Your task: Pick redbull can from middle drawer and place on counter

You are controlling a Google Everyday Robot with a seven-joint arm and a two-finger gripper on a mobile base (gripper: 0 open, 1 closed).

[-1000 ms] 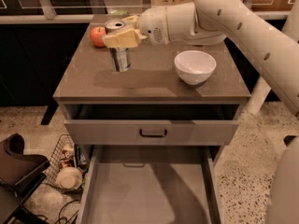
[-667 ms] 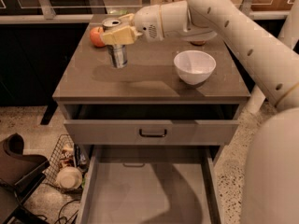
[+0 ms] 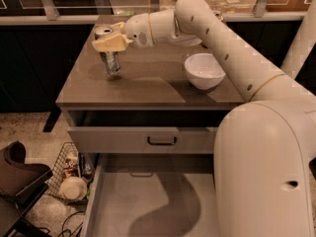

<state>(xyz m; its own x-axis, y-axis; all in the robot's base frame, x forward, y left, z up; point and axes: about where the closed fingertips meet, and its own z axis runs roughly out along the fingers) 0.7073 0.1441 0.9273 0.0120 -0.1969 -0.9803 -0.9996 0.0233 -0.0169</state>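
Note:
The redbull can (image 3: pixel 110 62), slim and silver with a shiny top, stands at the left of the counter (image 3: pixel 148 85), its base on or just above the surface. My gripper (image 3: pixel 111 42) reaches in from the right, and its pale yellow fingers (image 3: pixel 104 44) are closed around the can's upper part. The middle drawer (image 3: pixel 148 201) is pulled out below, and its plain grey floor has nothing on it except the arm's shadow.
A white bowl (image 3: pixel 204 70) sits on the right of the counter. The top drawer with the dark handle (image 3: pixel 161 140) is slightly ajar. A wire basket (image 3: pixel 69 174) and a dark seat (image 3: pixel 17 174) are on the floor at left. My arm fills the right foreground.
The gripper and can have moved left across the counter. The arm has swung nearer and now covers the right side of the view.

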